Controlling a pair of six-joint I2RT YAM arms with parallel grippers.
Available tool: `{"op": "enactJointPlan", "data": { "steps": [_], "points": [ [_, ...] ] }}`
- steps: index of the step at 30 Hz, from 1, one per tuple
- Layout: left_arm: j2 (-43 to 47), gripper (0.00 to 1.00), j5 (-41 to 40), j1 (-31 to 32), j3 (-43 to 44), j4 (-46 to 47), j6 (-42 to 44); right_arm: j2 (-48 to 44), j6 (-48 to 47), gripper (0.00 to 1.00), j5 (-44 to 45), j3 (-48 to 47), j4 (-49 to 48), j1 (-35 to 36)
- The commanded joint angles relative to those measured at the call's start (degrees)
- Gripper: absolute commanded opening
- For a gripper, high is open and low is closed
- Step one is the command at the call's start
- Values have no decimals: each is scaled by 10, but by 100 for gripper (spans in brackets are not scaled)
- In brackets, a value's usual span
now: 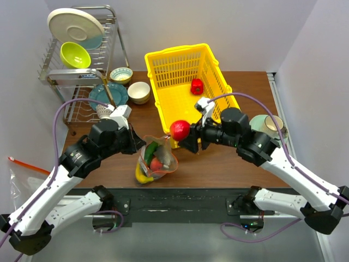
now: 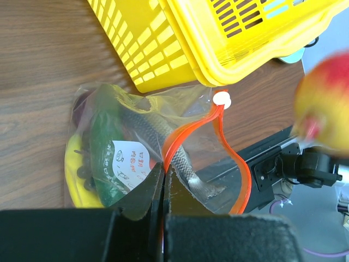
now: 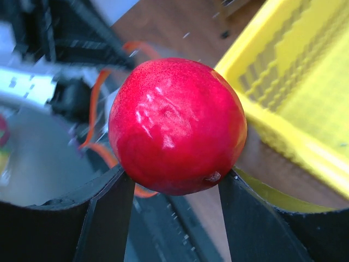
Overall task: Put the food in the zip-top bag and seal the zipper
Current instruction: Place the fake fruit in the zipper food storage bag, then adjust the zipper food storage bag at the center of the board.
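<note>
Left gripper (image 2: 163, 176): pressed together, pinching the zipper (image 2: 192, 130) where the red-orange strip runs in between the fingertips.
Right gripper (image 3: 175, 183): closed on the round red fruit (image 3: 177, 125), one finger at each side of it.
Round red fruit: held off the desk (image 1: 218, 164), in front of the yellow basket's (image 1: 163, 71) near wall and just beside the bag's mouth in the top view; a yellowish side is shown in the left wrist view.
Zip-top bag (image 1: 158, 161): held up by the left gripper just beside the basket's near corner, between the two grippers.
Zipper: unsealed; its two sides are spread apart in a loop, with the white end piece (image 2: 222, 99) close under the basket's rim.
Bag contents: a yellow banana (image 2: 73, 169) is seen at the bottom, a green cucumber (image 2: 103, 147) beside it, a grey-beige piece (image 2: 158, 136) reaching toward the mouth, and dark grapes (image 2: 82, 106) at the far edge; a red piece (image 1: 156, 164) is also visible from above.
Red pepper (image 1: 197, 86): left inside the basket, near its right wall.
Basket: set on the desk, its long side running away from the arms.
Second flat bag (image 1: 22, 177): seen at the left edge, well apart from the rest.
</note>
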State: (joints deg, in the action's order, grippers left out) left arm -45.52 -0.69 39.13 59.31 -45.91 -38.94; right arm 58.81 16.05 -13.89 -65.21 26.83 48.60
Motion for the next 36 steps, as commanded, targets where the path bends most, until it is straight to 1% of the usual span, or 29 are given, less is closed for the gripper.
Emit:
{"op": "enactJointPlan", "data": {
  "steps": [1, 4, 10, 14, 15, 16, 18, 19, 20, 23, 25, 26, 27, 29, 30, 32, 35, 36],
  "points": [
    [-1, 0, -5, 0, 3, 28, -7, 9, 23, 46, -33, 22, 8, 62],
    [1, 0, -6, 0, 2, 29, -11, 27, 30, 46, 4, 21, 2, 105],
    [4, 0, 2, 1, 2, 31, -19, 82, 48, 46, 91, -11, 14, 165],
    [8, 0, 4, 0, 0, 32, -23, 132, 57, 52, 132, -52, 30, 181],
    [10, 0, 4, 1, -1, 35, -23, 140, 64, 66, 138, -57, 37, 181],
    [10, 0, 4, 1, -2, 35, -24, 146, 67, 78, 149, -65, 45, 182],
    [13, 0, 3, 0, -5, 35, -25, 156, 74, 97, 164, -86, 67, 183],
    [15, 0, 4, 1, -7, 37, -26, 155, 77, 99, 169, -89, 68, 184],
    [16, 0, 16, 1, -8, 37, -27, 150, 79, 98, 171, -88, 68, 185],
    [22, 0, 13, 0, -9, 36, -28, 130, 84, 98, 188, -90, 79, 184],
    [24, 0, 13, 1, -10, 34, -28, 118, 89, 96, 221, -96, 99, 184],
    [26, 0, 11, 1, -10, 34, -28, 115, 91, 94, 232, -105, 111, 183],
    [27, 0, 10, 0, -10, 33, -28, 114, 95, 88, 243, -111, 138, 184],
    [27, 0, 10, 0, -11, 32, -27, 113, 100, 82, 263, -117, 171, 183],
    [29, 0, 9, 0, -11, 31, -27, 112, 107, 78, 266, -116, 179, 184],
    [30, 0, 10, 0, -11, 31, -26, 111, 113, 74, 275, -104, 190, 184],
    [33, 0, 10, 1, -9, 30, -25, 112, 122, 69, 271, -76, 181, 183],
    [32, 0, 9, 0, -9, 29, -25, 114, 126, 65, 266, -70, 176, 184]
  ]
}}
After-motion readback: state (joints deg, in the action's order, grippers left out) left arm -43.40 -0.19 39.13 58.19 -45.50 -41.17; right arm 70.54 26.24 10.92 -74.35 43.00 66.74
